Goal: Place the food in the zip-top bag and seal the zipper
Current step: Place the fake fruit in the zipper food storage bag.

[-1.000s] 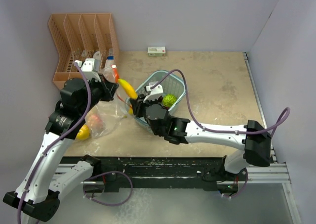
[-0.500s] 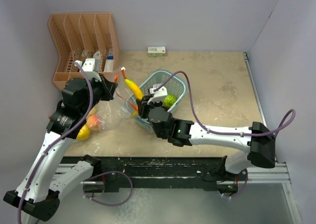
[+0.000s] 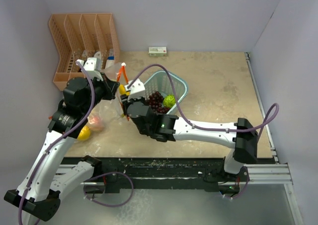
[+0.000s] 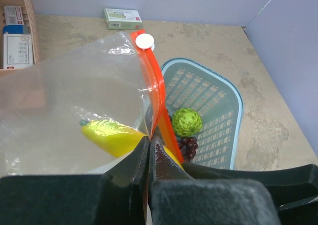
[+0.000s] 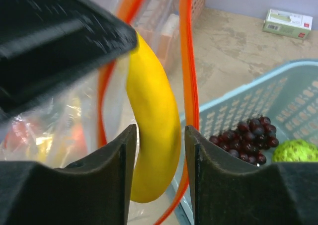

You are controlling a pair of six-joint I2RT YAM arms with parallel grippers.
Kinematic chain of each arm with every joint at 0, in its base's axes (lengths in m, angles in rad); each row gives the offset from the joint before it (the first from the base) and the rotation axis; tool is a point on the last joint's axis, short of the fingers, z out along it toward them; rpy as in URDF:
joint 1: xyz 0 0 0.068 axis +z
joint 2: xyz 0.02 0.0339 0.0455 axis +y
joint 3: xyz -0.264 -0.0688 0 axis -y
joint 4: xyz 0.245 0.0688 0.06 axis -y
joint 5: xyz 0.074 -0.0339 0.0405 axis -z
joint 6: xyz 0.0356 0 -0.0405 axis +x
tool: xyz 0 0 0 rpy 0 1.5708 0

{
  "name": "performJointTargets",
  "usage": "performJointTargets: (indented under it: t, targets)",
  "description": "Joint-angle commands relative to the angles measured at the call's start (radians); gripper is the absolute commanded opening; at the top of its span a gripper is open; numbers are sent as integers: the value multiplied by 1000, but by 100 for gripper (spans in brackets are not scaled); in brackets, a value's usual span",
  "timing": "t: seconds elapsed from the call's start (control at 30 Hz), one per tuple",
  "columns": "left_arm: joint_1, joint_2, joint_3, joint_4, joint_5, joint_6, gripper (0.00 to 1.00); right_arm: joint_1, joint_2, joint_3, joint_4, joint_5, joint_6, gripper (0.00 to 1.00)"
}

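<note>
Zip-top bag (image 3: 105, 108) is left of centre in the top view. Its lower part rests on the tan tabletop (image 3: 218, 86) and its mouth is lifted. Grey walls (image 3: 174, 16) enclose the table. Orange rack (image 3: 82, 38) upper left, small box (image 3: 158, 51) at the back wall. Blue basket (image 3: 180, 86) at centre holds grapes (image 3: 156, 101) and a green fruit (image 3: 170, 101). Peach (image 3: 95, 123) and yellow fruit (image 3: 84, 132) lie inside the bag.

Left arm rises from lower left. Left gripper (image 4: 149, 148) is pinched tight on the bag's mouth edge, with the zipper (image 4: 155, 86) running up from it. Right arm extends leftward from lower right. Right gripper (image 5: 160, 133) straddles the banana (image 5: 151, 150) at the bag mouth; can't tell if it's clamped or loose.
</note>
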Motion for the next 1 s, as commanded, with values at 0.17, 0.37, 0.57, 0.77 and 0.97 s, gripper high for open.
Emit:
performJointTargets:
  t: [0.17, 0.37, 0.57, 0.77, 0.97]
  targets:
    - [1, -35, 5, 44, 15, 7, 0, 10, 31, 266, -193, 17, -69, 66]
    - [2, -48, 1, 21, -20, 32, 0, 7, -143, 110, -169, -64, -19, 68]
    - [2, -58, 25, -7, -55, 64, 0, 6, -322, -70, -152, -86, 79, 66]
    - [2, -86, 57, -55, -159, 131, 0, -128, -420, -122, -358, -162, 208, 67]
    - [2, -102, 99, -93, -179, 158, 0, -285, -304, -9, -619, -293, 172, 97]
